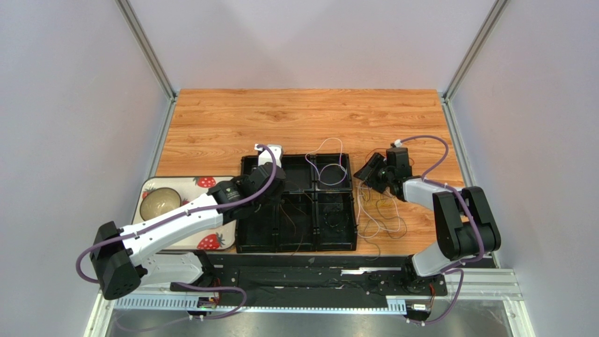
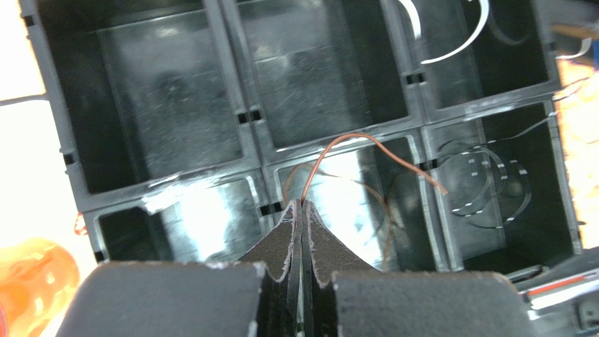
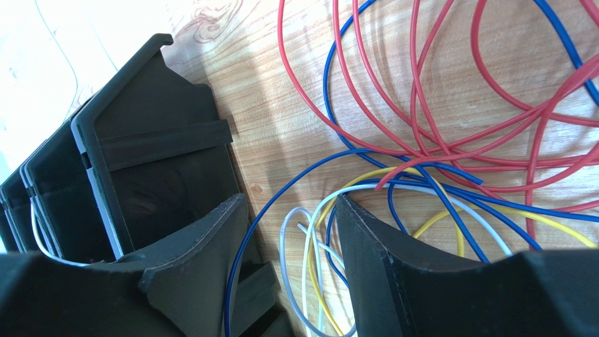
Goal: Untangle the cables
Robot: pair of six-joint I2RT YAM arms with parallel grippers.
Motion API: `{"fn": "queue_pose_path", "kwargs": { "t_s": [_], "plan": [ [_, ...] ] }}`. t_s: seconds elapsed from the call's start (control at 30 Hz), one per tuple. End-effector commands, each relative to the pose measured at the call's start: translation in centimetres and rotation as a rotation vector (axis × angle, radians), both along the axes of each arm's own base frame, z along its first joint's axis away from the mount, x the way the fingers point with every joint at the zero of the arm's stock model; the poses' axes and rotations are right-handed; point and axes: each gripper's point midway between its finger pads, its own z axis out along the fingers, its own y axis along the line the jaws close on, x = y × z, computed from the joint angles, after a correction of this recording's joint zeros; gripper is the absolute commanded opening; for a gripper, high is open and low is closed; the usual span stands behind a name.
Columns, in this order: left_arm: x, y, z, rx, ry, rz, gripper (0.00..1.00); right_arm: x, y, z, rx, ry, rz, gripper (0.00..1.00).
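Left end effector (image 2: 302, 206) on brown cable (image 2: 351, 135)

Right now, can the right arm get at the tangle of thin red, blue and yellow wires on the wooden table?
Probably yes: the open right gripper hangs above the tangle, nothing between.

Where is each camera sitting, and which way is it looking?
Top camera: high behind the robot, looking down on the wooden table, black tray, left arm and right arm.
Left wrist camera: on the left arm, looking down into the tray's compartments; its left gripper shows, shut on a brown cable.
Right wrist camera: low over the table, facing the loose cables; its open right gripper shows.
Shared: all three see the tray; top and right wrist see the loose cables.
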Motion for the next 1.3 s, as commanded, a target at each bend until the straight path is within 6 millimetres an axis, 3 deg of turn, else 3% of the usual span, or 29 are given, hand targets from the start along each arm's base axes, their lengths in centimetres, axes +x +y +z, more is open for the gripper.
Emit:
{"fn": "queue_pose_path", "kwargs": {
  "t_s": [0.0, 0.1, 0.33, 0.53, 0.73, 0.93, 1.03, 1.27],
  "plan": [
    [-0.3, 1.3, -0.6, 0.067, 0.022, 0.035, 0.0, -2.0, -0.2, -2.5, -0.043, 0.104, 0.024, 0.57],
    [-1.0, 1.4, -1.5, 0.078, 0.073, 0.034, 0.0, -2.0, -0.3, -2.5, -0.043, 0.106, 0.021, 0.57],
    [-2.3, -1.0, -3.2, 0.096, 0.127, -0.018, 0.0, -2.0, -0.2, -2.6, -0.044, 0.107, 0.022, 0.57],
    [-1.5, -2.5, -5.3, 0.176, 0.168, -0.018, 0.0, -2.0, -0.2, -2.6, -0.044, 0.107, 0.022, 0.57],
    [-0.2, -3.4, -5.2, 0.208, 0.14, -0.013, 0.0, -2.0, -0.2, -2.6, -0.043, 0.108, 0.023, 0.57],
    [1.0, -3.8, -6.5, 0.272, 0.124, 0.002, 0.0, -2.0, -0.1, -2.6, -0.042, 0.108, 0.028, 0.57],
    [1.2, -3.9, -6.5, 0.28, 0.124, 0.012, 0.11, -2.0, -0.2, -2.6, -0.041, 0.109, 0.025, 0.57],
    [0.7, -3.6, -1.5, 0.184, 0.072, -0.014, 0.45, -1.9, -0.1, -2.6, -0.038, 0.109, 0.028, 0.57]
  ]
}}
